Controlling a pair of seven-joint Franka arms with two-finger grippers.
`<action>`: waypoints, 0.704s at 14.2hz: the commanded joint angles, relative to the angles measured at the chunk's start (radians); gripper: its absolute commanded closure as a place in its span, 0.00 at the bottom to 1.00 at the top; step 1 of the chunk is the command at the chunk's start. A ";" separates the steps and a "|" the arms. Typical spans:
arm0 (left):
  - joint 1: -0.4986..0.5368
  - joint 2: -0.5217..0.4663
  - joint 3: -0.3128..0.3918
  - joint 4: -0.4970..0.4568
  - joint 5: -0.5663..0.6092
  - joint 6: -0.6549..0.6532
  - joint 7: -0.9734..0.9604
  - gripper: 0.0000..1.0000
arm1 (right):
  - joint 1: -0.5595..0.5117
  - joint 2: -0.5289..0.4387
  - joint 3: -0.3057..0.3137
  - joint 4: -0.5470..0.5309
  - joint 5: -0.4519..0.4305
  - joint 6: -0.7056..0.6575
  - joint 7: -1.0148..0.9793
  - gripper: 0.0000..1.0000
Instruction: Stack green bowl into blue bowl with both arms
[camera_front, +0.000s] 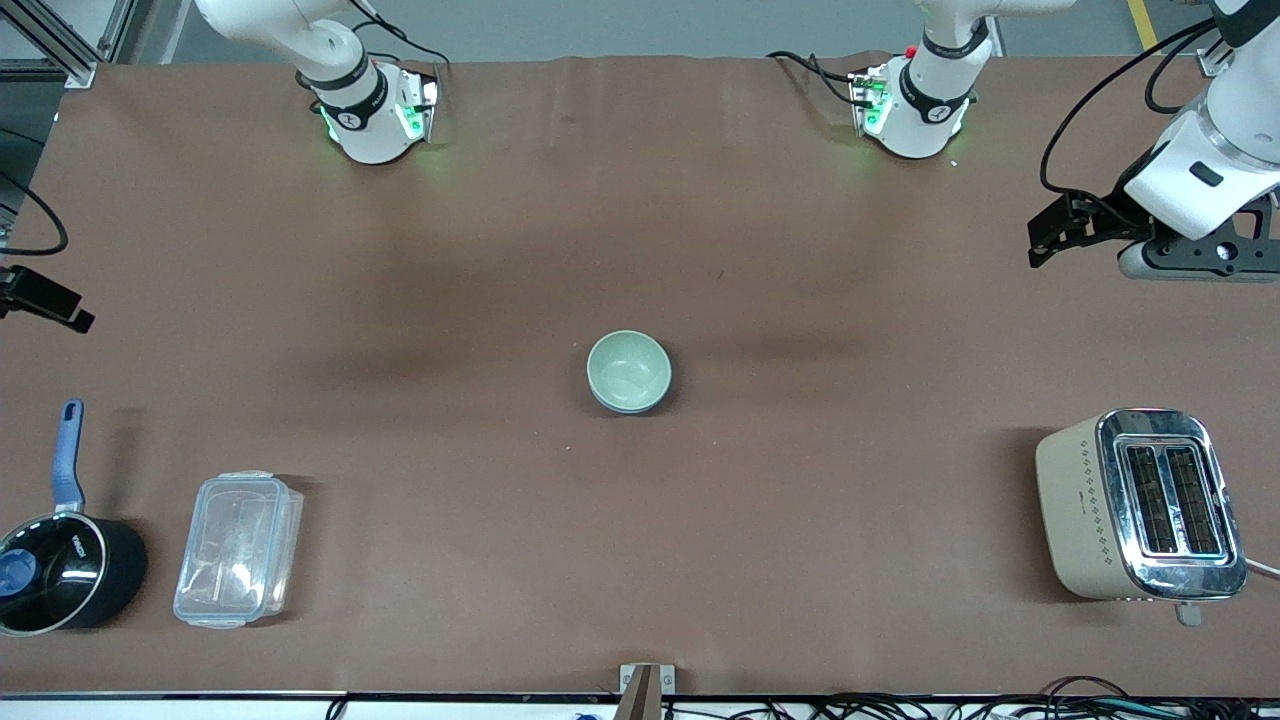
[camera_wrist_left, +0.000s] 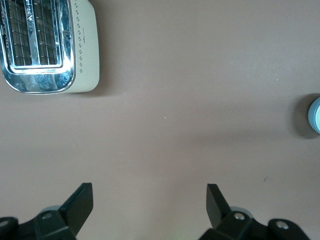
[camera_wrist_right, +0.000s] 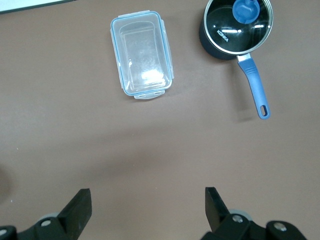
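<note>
The green bowl (camera_front: 628, 366) sits upright in the middle of the table, its pale mint inside showing. A thin blue band round its lower edge is the blue bowl (camera_front: 631, 408), which holds it. A sliver of the blue bowl's rim shows at the edge of the left wrist view (camera_wrist_left: 316, 116). My left gripper (camera_front: 1040, 245) hangs open and empty over bare table near the left arm's end, also in its wrist view (camera_wrist_left: 150, 200). My right gripper (camera_front: 75, 315) hangs open and empty at the right arm's end, also in its wrist view (camera_wrist_right: 148, 200).
A beige and chrome toaster (camera_front: 1140, 505) stands near the front at the left arm's end. A clear lidded plastic box (camera_front: 238, 548) and a black pot with a blue handle (camera_front: 60, 565) stand near the front at the right arm's end.
</note>
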 joint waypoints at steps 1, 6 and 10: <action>0.005 0.002 0.005 0.014 -0.021 0.002 0.021 0.00 | -0.233 -0.081 0.293 -0.016 -0.076 -0.028 0.039 0.00; 0.008 0.022 0.005 0.035 -0.012 0.000 0.021 0.00 | -0.360 -0.148 0.432 -0.067 -0.077 -0.083 0.074 0.00; 0.009 0.036 0.008 0.050 -0.004 -0.004 0.021 0.00 | -0.360 -0.156 0.419 -0.064 -0.070 -0.120 0.053 0.00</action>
